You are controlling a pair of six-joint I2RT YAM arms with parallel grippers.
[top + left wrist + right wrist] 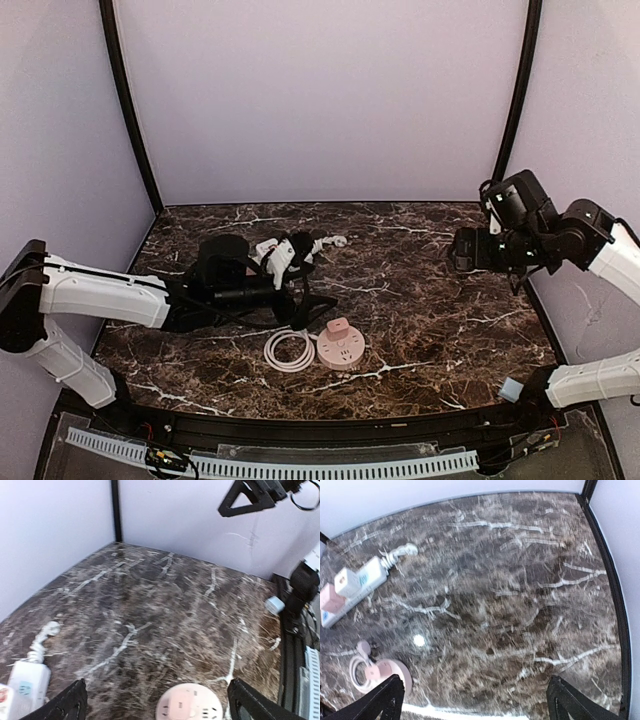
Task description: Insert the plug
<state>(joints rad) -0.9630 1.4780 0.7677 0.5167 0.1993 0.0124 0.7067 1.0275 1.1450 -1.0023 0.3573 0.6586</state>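
1. The left gripper reaches in from the left over the middle of the dark marble-pattern table, its jaws spread wide and holding nothing.
2. In the left wrist view, its two black fingers frame the bottom corners. The round pink socket unit shows low between them, nearer the right finger.
3. The pink plug sits at the far edge of the round socket unit, towards the near middle of the table. It is free of both grippers, and the frames do not show whether it is seated in a socket.
4. A white coiled cable lies flat just left of the socket unit, touching it.
5. A white power strip lies on the far side of the left gripper, its ribbed cord end pointing right. The right wrist view shows a pink adapter and a white adapter standing on it.
6. The right gripper hangs above the right side of the table, well apart from the plug and the strip. Its jaws are fully parted and empty, with only bare table between its fingers.
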